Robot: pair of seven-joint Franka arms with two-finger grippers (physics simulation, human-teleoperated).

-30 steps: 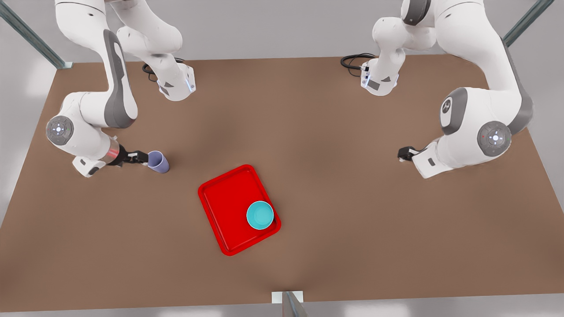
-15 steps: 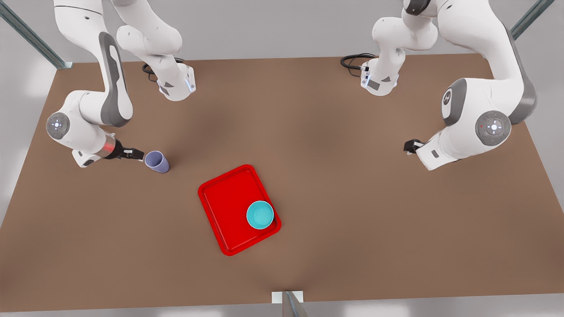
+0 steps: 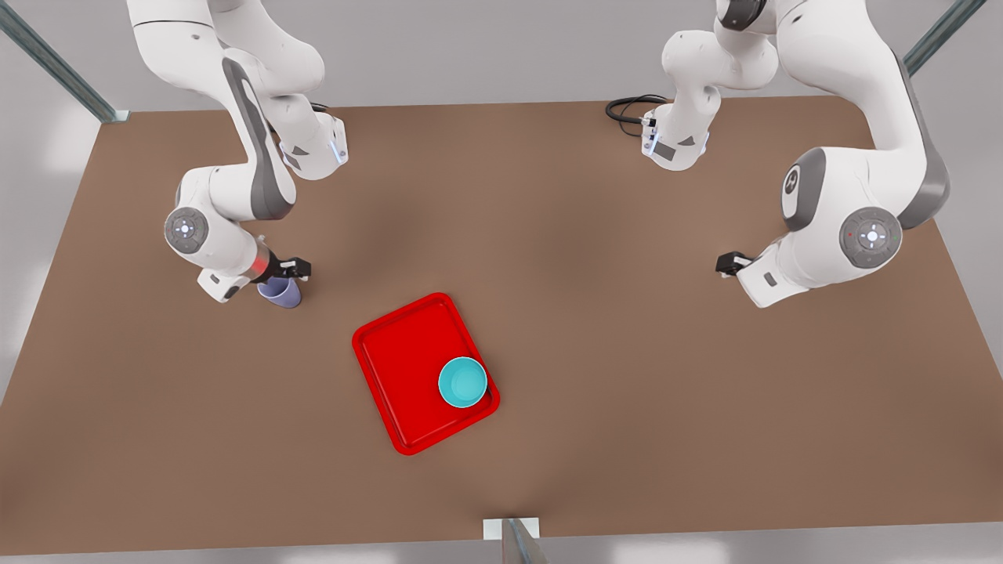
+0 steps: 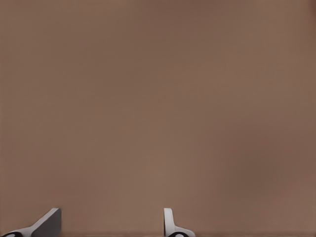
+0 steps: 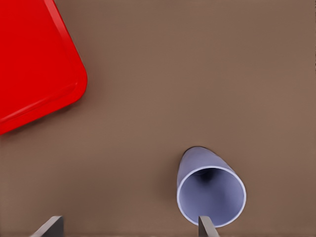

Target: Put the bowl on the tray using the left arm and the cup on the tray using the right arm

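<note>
Two grippers parted and empty, right gripper [image 3: 291, 269] over upright lavender cup [image 3: 281, 292], left gripper [image 3: 725, 265] waiting above tabletop [image 3: 564, 235], teal bowl [image 3: 462, 383] on red tray [image 3: 403, 368].

1. No words, brand names or numbers can be read anywhere.
2. At right of the frame, a grey joint band on one white arm [image 3: 803, 190] bears a small white round emblem, possibly a maker's mark, too small to read.
3. The red tray [image 3: 407, 368] carries no lettering.
</note>
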